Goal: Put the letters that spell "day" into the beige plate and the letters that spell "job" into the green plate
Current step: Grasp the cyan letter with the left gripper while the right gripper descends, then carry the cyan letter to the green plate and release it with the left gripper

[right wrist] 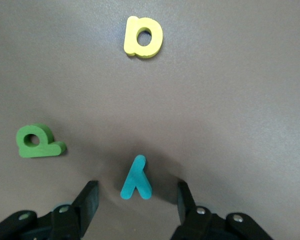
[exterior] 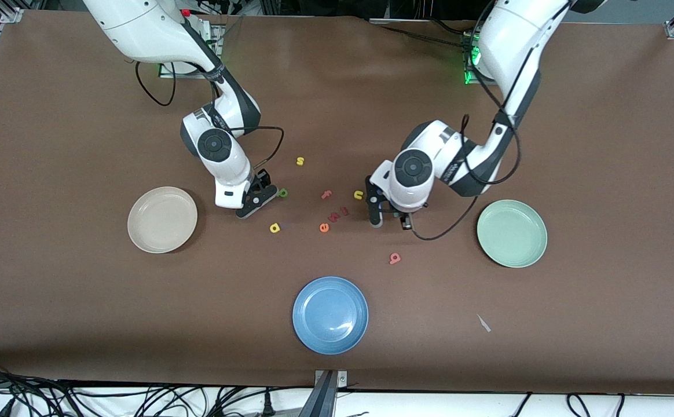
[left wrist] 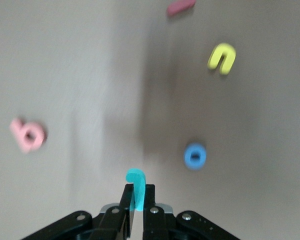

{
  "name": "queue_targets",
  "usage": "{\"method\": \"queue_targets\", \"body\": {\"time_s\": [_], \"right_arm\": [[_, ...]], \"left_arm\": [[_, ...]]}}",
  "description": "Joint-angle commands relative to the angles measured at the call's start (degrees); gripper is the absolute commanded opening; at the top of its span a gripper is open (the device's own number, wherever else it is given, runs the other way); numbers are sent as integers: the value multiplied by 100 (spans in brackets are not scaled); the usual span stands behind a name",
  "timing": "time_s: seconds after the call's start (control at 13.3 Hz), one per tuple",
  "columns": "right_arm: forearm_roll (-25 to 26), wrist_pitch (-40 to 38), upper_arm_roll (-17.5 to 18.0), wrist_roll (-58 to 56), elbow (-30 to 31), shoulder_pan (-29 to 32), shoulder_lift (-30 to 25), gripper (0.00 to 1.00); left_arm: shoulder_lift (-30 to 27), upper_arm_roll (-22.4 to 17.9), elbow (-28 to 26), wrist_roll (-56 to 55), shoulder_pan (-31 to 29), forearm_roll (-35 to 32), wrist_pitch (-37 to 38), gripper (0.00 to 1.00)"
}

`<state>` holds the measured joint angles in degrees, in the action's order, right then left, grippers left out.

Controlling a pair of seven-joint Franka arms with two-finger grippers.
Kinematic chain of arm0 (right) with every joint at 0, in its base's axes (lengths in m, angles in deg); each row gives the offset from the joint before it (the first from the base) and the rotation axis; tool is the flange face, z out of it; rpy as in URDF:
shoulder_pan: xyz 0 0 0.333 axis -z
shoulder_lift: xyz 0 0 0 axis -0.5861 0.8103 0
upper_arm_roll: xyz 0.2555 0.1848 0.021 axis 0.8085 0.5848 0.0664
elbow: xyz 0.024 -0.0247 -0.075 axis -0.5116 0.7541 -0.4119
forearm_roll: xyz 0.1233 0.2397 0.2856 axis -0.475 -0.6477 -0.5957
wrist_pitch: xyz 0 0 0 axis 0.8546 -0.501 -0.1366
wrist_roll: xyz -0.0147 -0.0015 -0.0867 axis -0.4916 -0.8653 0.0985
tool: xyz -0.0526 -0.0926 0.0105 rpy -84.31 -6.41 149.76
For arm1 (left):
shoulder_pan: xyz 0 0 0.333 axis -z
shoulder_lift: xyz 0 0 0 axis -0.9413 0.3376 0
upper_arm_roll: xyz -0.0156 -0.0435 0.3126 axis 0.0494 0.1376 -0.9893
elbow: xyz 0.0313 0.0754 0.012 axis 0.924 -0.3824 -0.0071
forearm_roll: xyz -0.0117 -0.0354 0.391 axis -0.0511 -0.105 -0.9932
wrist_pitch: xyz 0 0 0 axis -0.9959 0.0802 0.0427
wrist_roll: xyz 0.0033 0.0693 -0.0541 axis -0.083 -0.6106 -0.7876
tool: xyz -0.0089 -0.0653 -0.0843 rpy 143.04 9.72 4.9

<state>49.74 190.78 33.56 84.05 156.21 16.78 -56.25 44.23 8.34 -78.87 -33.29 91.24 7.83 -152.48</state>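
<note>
My left gripper [left wrist: 138,200] is shut on the teal j [left wrist: 136,186], whose hook sticks out past the fingertips. Below it lie the blue o [left wrist: 195,156] and the pink b [left wrist: 27,135]. In the front view this gripper [exterior: 391,220] is beside the loose letters, toward the green plate [exterior: 486,215]. My right gripper [right wrist: 137,197] is open and low over the table. Its jaws stand on either side of the teal y [right wrist: 136,178] without touching it. The green d [right wrist: 37,141] and yellow a [right wrist: 143,37] lie close by. The beige plate [exterior: 135,221] holds nothing.
A blue plate [exterior: 330,314] sits nearest the front camera. A yellow s [exterior: 300,161], a pink f [exterior: 326,194], a yellow n [exterior: 358,195], an orange e [exterior: 324,227] and small red letters [exterior: 338,214] lie scattered mid-table. A paper scrap [exterior: 483,323] lies nearer the camera than the green plate.
</note>
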Motion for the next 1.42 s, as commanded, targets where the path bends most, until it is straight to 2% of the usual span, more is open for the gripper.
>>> {"method": "queue_targets", "body": {"time_s": [0.0, 0.15, 0.37, 0.67, 0.82, 0.97, 1.12, 1.35], "right_arm": [[93, 96, -4, -15, 6, -15, 12, 64], [93, 96, -13, -15, -3, -15, 12, 61], [93, 96, -13, -24, -12, -15, 12, 55], [93, 96, -4, -6, -29, -15, 12, 53], [93, 96, -4, 3, -29, -15, 12, 51], [93, 96, -4, 3, -29, -24, 12, 49], [93, 96, -4, 3, -29, -24, 12, 45], [93, 96, -4, 20, -29, -42, 12, 41]], "left_arm": [[-382, 30, -105, 73, -503, -83, 524, 0], [-453, 30, -106, 301, -855, -83, 780, 0], [-453, 30, -132, 802, -1488, -75, 807, 0], [-383, 21, -184, 1241, -2183, -101, 781, 0], [-269, 21, -237, 1286, -2516, -153, 632, 0], [-251, 21, -622, 1304, -2685, -163, 212, 0], [-242, 21, -861, 1452, -3096, -171, 96, 0], [-32, 21, -888, 1769, -3370, -171, -150, 0]]}}
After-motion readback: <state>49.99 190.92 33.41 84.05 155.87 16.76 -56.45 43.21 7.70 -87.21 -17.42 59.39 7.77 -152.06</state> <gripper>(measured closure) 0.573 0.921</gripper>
